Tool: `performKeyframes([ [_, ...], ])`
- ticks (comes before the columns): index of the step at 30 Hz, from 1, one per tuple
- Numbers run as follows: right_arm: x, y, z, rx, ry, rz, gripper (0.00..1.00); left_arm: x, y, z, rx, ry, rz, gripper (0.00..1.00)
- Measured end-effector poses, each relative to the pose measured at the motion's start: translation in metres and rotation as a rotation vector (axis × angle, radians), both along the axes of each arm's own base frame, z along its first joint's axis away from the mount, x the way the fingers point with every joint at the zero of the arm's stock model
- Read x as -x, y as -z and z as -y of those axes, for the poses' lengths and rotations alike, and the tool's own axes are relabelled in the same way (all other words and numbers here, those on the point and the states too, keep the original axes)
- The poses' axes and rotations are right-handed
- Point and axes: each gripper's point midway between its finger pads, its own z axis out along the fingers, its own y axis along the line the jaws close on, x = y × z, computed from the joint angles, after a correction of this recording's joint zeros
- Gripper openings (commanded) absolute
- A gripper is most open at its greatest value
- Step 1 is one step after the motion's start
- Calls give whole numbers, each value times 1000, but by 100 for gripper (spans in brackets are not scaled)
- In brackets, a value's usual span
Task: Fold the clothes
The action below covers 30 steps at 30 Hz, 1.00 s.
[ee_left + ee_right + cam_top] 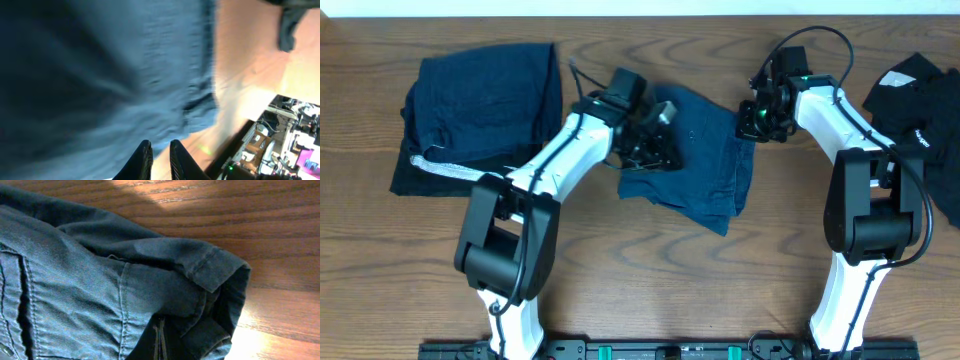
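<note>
The navy-blue shorts [705, 165] lie folded in a loose bundle at the table's middle. My left gripper [658, 148] hovers over their left part. In the left wrist view its fingertips [160, 146] stand a narrow gap apart, with nothing between them and blurred blue cloth [100, 75] beyond. At the bundle's upper right corner is my right gripper [757, 122]. Its fingers [159, 325] are pressed together at a hemmed fold of the shorts [210, 270], and the cloth lies beneath the tips. More dark clothes [480, 110] lie at the far left.
A black garment with white marks [920, 100] lies at the right edge, beside the right arm. The dark pile at the left has a pale band [445, 167] along its front. Bare wood table [670, 280] lies in front of the shorts.
</note>
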Motion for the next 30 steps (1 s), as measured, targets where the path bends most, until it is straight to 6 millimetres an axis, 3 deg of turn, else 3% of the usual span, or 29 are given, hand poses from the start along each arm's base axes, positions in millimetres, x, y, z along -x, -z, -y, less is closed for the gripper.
performKeyframes([
  [8, 0, 0, 0, 1, -3, 0, 3, 35, 63, 0, -63, 43, -174, 11],
  [15, -7, -1, 3, 22, -19, 40, 1, 38, 66, -2, -31, 79, -170, 9],
  [21, -20, -19, 1, -2, -40, 75, 1, 34, 41, -1, 5, 119, -84, 14],
  [27, -40, -60, 8, -25, -71, 141, 1, -11, -22, 7, 40, 117, 274, 22],
  [30, -37, -61, 12, -18, -69, 127, 1, -39, -37, 6, 7, 79, 429, 25],
])
